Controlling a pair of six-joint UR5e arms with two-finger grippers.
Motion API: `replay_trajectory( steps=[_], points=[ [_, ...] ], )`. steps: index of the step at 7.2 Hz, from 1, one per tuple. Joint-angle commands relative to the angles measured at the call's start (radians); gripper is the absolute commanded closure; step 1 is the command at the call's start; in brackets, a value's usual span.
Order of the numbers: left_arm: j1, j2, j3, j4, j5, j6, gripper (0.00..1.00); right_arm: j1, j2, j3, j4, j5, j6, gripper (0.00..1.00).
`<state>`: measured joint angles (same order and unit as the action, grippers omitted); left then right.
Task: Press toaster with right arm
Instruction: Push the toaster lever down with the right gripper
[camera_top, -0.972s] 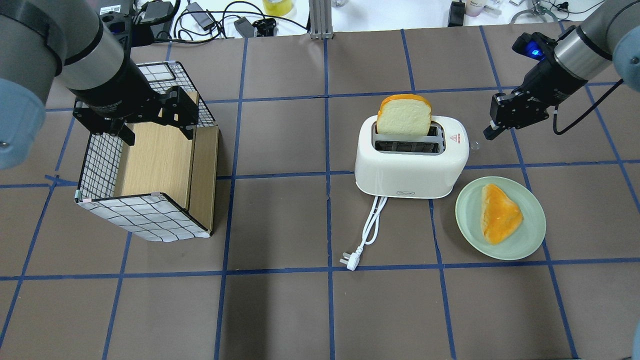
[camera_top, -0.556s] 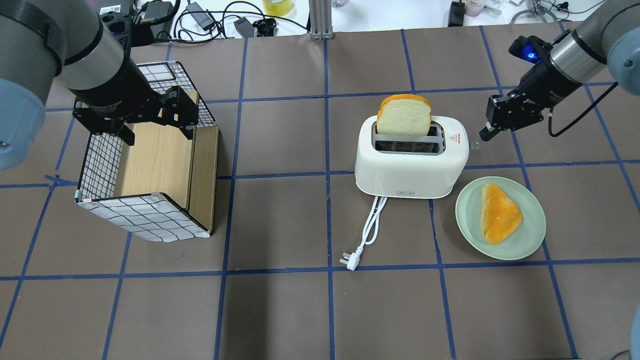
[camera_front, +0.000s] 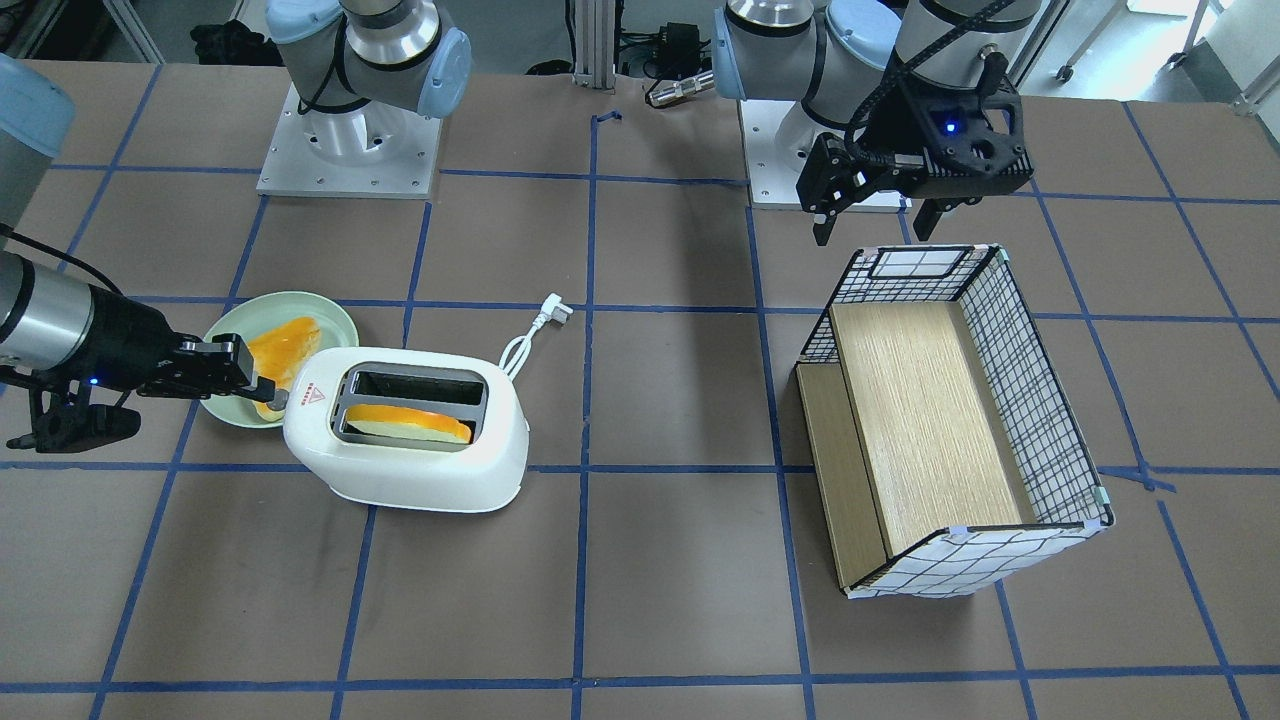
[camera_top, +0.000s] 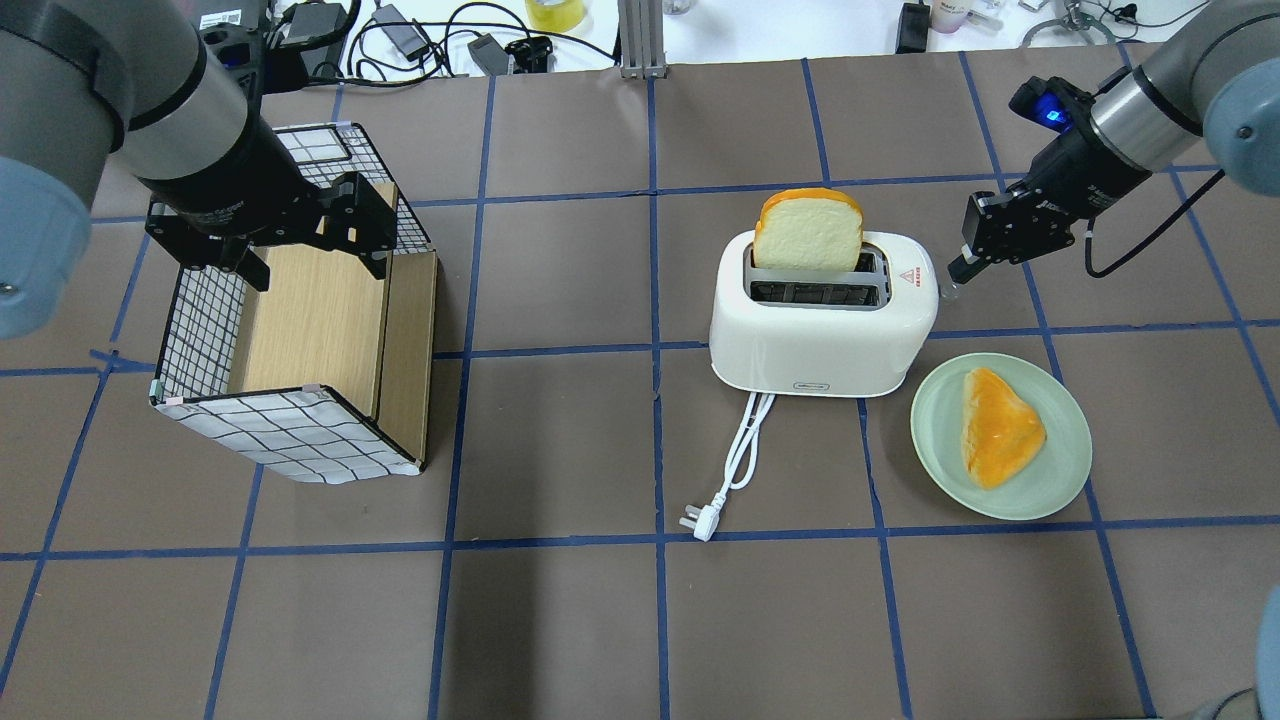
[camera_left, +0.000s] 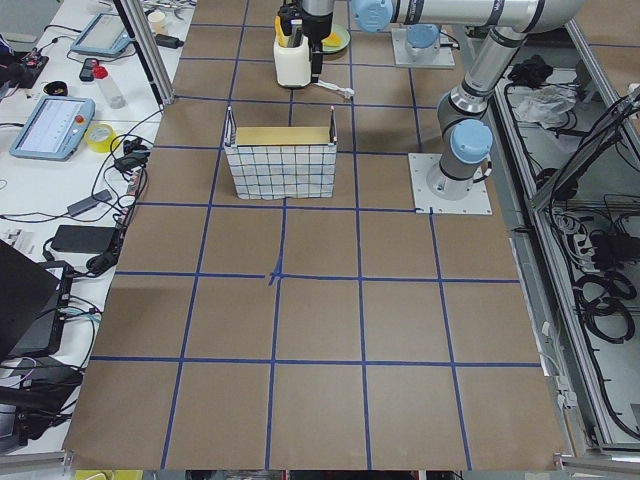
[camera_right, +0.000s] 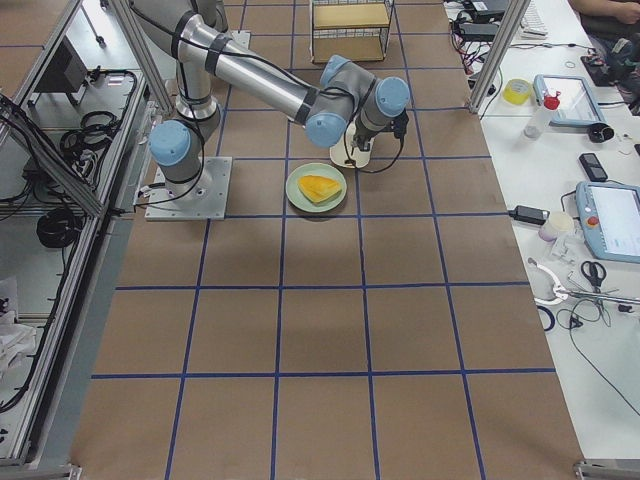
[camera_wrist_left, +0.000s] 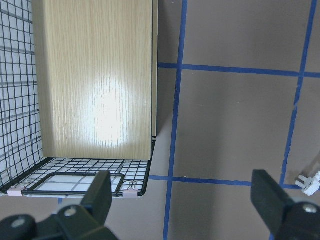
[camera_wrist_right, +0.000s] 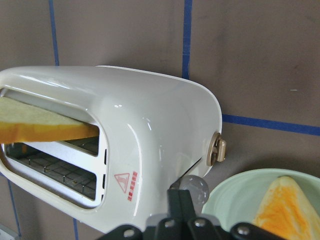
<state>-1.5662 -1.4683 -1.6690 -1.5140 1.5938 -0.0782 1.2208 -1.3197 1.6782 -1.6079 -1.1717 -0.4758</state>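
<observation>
The white rounded plastic two-slot toaster (camera_top: 820, 335) stands right of the middle of the brown paper-covered table (camera_top: 560, 620). A pale foam bread slice (camera_top: 808, 232) stands upright in the slot farther from the robot. The toaster's white cord (camera_top: 745, 440) runs from its near side toward the robot. A pale green round plate (camera_top: 940, 445) sits just beside the toaster's near right corner, with a toasted slice (camera_top: 1000, 425) on it. The right arm's black gripper (camera_top: 956, 270) is at the toaster's right end. Well apart on the left lies a black wire-mesh crate with wooden panels (camera_top: 290, 430), with the left arm's black gripper (camera_top: 315, 250) above its near part.
</observation>
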Motion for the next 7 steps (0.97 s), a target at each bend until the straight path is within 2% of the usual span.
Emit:
replay_trajectory(
  steps=[1,7],
  points=[
    [0.000,0.000,0.000,0.000,0.000,0.000,0.00,-0.001,0.010,0.012,-0.003,0.001,-0.003,1.00],
    [0.000,0.000,0.000,0.000,0.000,0.000,0.00,-0.001,0.031,0.043,-0.049,-0.009,-0.001,1.00]
  ],
)
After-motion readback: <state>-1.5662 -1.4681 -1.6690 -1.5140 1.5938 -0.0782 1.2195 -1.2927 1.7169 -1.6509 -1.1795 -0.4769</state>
